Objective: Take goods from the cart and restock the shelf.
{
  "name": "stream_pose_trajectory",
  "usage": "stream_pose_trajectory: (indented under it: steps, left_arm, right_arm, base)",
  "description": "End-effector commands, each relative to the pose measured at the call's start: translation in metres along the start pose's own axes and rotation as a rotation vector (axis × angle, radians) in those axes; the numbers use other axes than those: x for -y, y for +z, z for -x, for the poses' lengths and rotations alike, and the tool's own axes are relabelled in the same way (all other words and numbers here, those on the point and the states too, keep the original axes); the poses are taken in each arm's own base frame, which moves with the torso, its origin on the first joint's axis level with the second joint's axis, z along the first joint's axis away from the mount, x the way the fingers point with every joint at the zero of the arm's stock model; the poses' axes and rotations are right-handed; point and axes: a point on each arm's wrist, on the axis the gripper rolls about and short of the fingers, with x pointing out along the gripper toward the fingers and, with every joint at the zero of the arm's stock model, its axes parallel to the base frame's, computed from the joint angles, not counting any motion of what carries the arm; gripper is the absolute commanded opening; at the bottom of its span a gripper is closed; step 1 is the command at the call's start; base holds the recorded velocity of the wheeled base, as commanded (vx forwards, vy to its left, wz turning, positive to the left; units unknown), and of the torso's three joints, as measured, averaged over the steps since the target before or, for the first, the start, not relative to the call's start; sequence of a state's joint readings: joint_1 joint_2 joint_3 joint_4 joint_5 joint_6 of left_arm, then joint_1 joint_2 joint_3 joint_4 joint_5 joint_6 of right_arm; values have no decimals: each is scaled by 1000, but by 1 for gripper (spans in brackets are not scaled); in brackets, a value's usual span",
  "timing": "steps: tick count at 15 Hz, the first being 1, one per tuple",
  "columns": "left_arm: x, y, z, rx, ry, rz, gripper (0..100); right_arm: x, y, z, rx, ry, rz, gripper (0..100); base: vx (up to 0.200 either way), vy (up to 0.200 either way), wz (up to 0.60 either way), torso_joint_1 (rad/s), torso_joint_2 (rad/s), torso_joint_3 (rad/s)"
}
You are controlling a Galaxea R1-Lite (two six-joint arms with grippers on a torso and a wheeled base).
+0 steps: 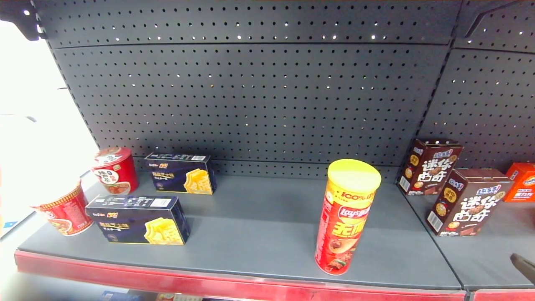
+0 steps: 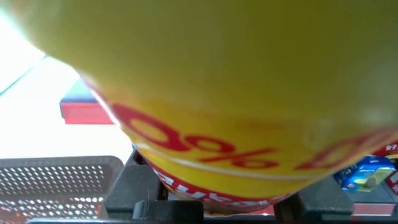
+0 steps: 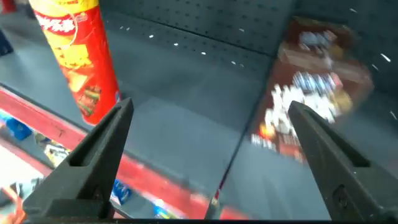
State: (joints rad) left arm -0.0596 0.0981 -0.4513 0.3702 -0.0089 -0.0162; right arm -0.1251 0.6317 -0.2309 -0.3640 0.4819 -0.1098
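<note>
A chip can (image 2: 236,93) with a yellow top and red lower band sits right against the left wrist camera, and my left gripper (image 2: 224,200) is shut on it, one dark finger (image 2: 130,190) on each side. A second chip can (image 1: 347,217) stands upright on the grey shelf (image 1: 259,225), near its front right; it is the same chip can (image 3: 74,56) in the right wrist view. My right gripper (image 3: 211,107) is open and holds nothing. It hovers before the shelf's front edge, between that can and a brown box (image 3: 311,81). One of its fingers (image 1: 523,264) shows low at the right.
Two dark blue boxes (image 1: 182,173) (image 1: 138,219) and two red cups (image 1: 115,169) (image 1: 64,209) stand at the shelf's left. Two brown boxes (image 1: 430,167) (image 1: 468,200) and an orange box (image 1: 522,182) stand on the right bay. A wire mesh cart wall (image 2: 56,180) lies below the left gripper.
</note>
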Motion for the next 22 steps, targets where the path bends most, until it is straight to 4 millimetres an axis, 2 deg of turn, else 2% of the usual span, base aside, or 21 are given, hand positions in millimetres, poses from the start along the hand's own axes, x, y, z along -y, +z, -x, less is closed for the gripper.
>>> stream_pose_trajectory:
  steps: [1, 2, 4, 5, 6, 8, 10, 11, 15, 18, 19, 22]
  left_arm:
    - [0, 7, 0, 8, -8, -30, 0]
    - [0, 10, 0, 8, -17, -50, 0]
    - [1, 34, -3, 19, -40, -73, 0]
    - [1, 40, -4, 21, -48, -74, 0]
    - [3, 56, -11, 10, -100, -73, 0]
    - [5, 79, -20, 21, -190, -79, 0]
    - [7, 83, -29, 5, -260, -125, 0]
    - [7, 83, -31, -9, -265, -125, 0]
    - [9, 86, -47, -50, -361, -126, 0]
    - [10, 92, -69, -85, -429, -112, 0]
    - [10, 93, -88, -112, -451, -102, 0]
    - [10, 95, -105, -128, -452, -97, 0]
  right_arm:
    - [-23, -28, 41, 43, -126, -14, 100]
    - [-28, -34, 49, 38, -146, -30, 100]
    - [-38, -50, 65, 23, -243, -52, 100]
    - [-40, -53, 67, 25, -292, -50, 100]
    - [-36, -58, 67, 19, -447, -58, 100]
    - [-33, -62, 66, 13, -572, -61, 100]
    - [-29, -84, 60, -12, -661, -62, 100]
    - [-28, -89, 59, -18, -678, -64, 100]
    - [-29, -90, 58, -45, -650, -25, 100]
    - [-29, -90, 58, -58, -638, 15, 100]
    - [-28, -90, 59, -61, -669, 13, 100]
    - [-28, -90, 59, -59, -678, 10, 100]
  base:
    - [0, 0, 0, 0, 0, 0]
    - [0, 0, 0, 0, 0, 0]
    - [0, 0, 0, 0, 0, 0]
    - [0, 0, 0, 0, 0, 0]
    - [0, 0, 0, 0, 0, 0]
    - [0, 0, 0, 0, 0, 0]
    - [0, 0, 0, 0, 0, 0]
    - [0, 0, 0, 0, 0, 0]
    - [0, 0, 0, 0, 0, 0]
    - [0, 0, 0, 0, 0, 0]
    - [0, 0, 0, 0, 0, 0]
    - [0, 0, -200, 1, 4, -1]
